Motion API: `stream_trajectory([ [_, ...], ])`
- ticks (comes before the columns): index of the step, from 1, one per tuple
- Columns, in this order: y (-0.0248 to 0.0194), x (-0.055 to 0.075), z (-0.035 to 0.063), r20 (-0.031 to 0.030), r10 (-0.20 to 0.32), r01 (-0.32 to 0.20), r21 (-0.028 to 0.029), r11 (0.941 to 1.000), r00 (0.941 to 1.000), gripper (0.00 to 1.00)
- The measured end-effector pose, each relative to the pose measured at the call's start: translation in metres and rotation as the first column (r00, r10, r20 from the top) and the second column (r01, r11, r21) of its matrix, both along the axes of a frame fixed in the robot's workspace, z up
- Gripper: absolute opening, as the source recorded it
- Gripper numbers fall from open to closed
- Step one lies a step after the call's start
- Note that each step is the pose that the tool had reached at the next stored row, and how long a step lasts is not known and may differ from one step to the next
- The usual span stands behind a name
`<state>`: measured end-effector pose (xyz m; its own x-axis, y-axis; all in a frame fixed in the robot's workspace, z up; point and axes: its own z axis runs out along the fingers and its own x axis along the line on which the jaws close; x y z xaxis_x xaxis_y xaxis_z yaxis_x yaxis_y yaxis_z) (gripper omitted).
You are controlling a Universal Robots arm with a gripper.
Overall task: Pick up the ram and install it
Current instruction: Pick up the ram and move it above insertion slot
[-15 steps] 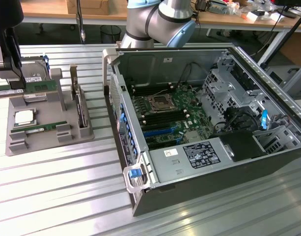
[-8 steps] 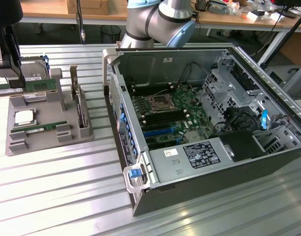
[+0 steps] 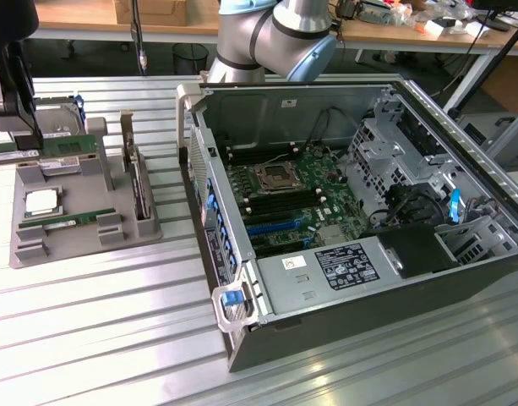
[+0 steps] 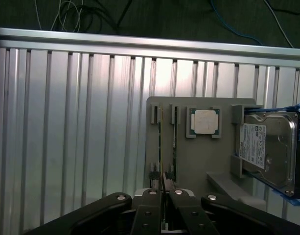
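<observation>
Wrist view: my claw (image 4: 162,193) is clamped on the ram (image 4: 159,142), which hangs on edge above the grey tray (image 4: 218,156) where its twin (image 4: 174,147) still stands. It looks light, stiff and fragile; best pinched on the flat faces, clear of the contacts.

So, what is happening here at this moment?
A robot arm is handling computer parts next to an open computer case. Its gripper is shut on the ram, which it holds on edge above the grey parts tray. A second ram stick sits in that tray, along with a processor chip and a hard drive. The ram is not yet at the case.
</observation>
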<state>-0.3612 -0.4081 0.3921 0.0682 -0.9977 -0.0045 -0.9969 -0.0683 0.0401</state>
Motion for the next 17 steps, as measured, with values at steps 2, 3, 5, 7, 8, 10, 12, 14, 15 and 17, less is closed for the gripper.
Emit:
stream_trajectory([
  [2,0.0,0.0,0.0004,0.0,0.0,0.0,0.0,1.0,1.0,0.12],
  [3,0.0,0.0,0.0007,0.0,0.0,0.0,0.0,1.0,1.0,0.12],
  [5,0.0,0.0,0.0012,0.0,0.0,0.0,-0.0001,1.0,1.0,0.12],
  [7,0.0,0.0,0.0017,0.0,0.0,0.0,0.0,1.0,1.0,0.12],
  [8,0.0,0.0,0.0019,0.0,0.0,0.0,0.0,1.0,1.0,0.12],
  [10,0.0,0.0,0.0026,0.0,0.0,0.0,0.0,1.0,1.0,0.12],
  [12,0.0,0.0,0.0029,0.0,0.0,0.0,0.0,1.0,1.0,0.12],
  [14,0.0,0.0,0.0039,-0.0001,0.0,0.0,-0.0001,1.0,1.0,0.12],
  [15,0.0,0.0,0.0042,0.0,0.0,0.0,0.0,1.0,1.0,0.12],
  [17,0.0,0.0,0.0049,0.0,0.0,0.0,0.0,1.0,1.0,0.12],
])
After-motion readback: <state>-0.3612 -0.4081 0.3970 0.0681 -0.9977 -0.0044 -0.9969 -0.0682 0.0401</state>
